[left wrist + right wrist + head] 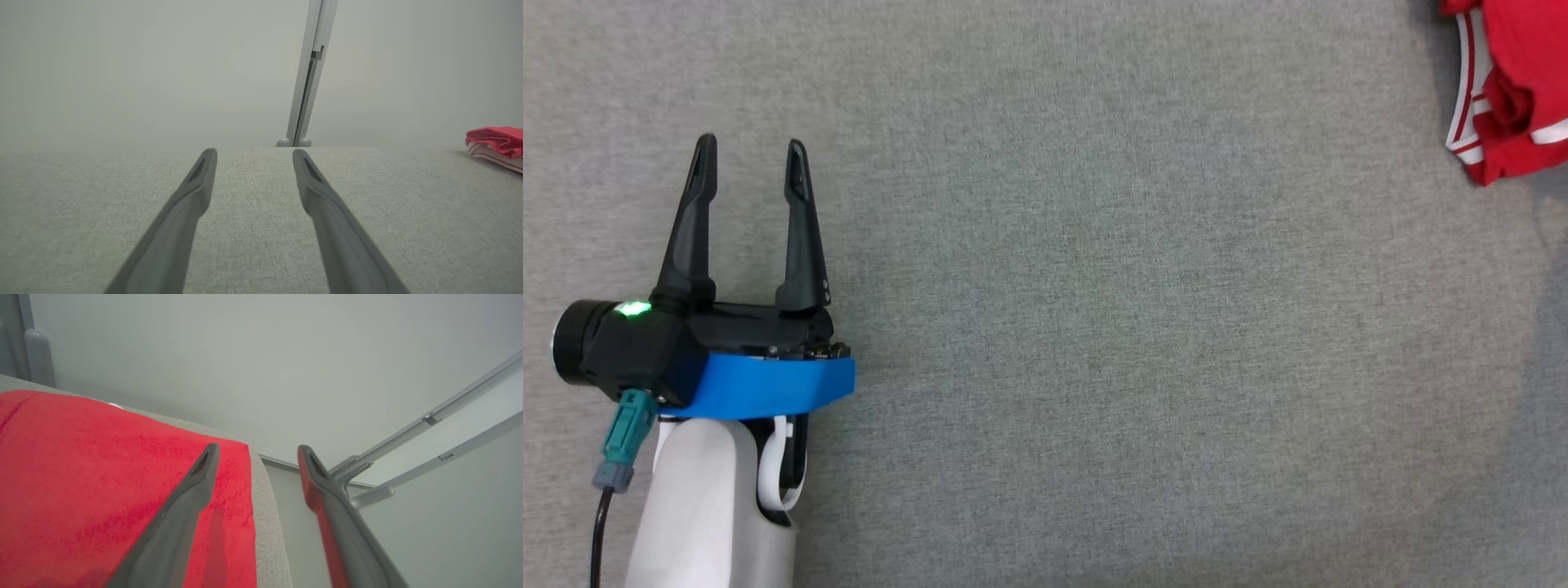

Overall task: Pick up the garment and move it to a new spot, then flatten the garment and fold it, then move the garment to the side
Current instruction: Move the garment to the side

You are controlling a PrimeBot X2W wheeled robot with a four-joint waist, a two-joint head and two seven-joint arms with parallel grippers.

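- Head view: the left gripper (752,143), two long dark fingers on a black and blue wrist, is seen at the lower left. Its fingers are spread apart with nothing between them.
- Under it the grey woven-fabric bench (1094,327) is spread across the view.
- The red fabric garment with white striped trim (1515,82) is found at the upper right corner, bunched in folds on the bench and cut off by the view's edge. It is well apart from the left gripper.
- Left wrist view: the same two fingers are held wide over the bench, and nothing is gripped. The garment is seen at the far right edge, lying on the bench.
- A pale metal post (310,73) is seen standing against a plain pale wall (122,61) behind the bench.
- Right wrist view: the right gripper (258,447) is seen with its fingers parted and nothing clamped between them.
- The garment lies in folds under one finger, close to the bench's corner. The other finger is placed past the bench's edge.
- Grey metal rails (429,416) are seen running along the wall beyond.
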